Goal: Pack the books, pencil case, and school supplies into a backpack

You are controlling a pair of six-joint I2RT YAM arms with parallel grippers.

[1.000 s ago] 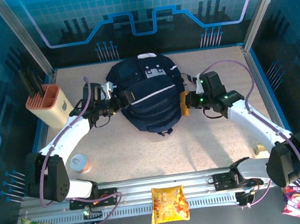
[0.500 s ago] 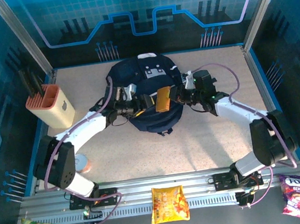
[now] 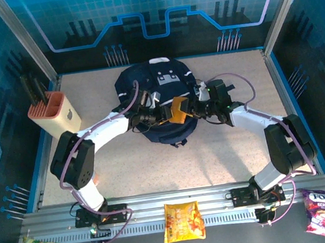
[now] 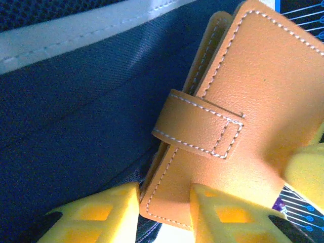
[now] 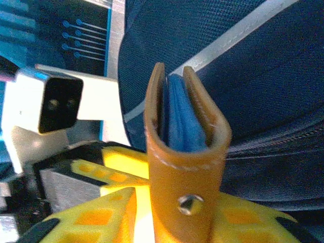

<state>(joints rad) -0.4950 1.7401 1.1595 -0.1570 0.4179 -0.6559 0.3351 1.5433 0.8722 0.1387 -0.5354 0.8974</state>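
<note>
Backpack [image 3: 157, 80]: navy with white trim, lying at the far middle of the table [image 3: 126, 162].
Tan case [image 3: 177, 108]: leather with a strap and stud, tilted over the backpack's near half, between both grippers.
Left gripper [image 3: 164, 114]: on the case's left, fingers half-closed either side of one edge; whether it grips, I cannot tell.
Right gripper [image 3: 192, 108]: on the case's right, its fingers closed on the case's edge, pinching it.

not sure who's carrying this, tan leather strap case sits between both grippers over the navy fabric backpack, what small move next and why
Probably ease the left gripper back off the tan leather strap case: the right gripper pinches its edge, and it hangs over the navy fabric backpack, so one grip should do.
</note>
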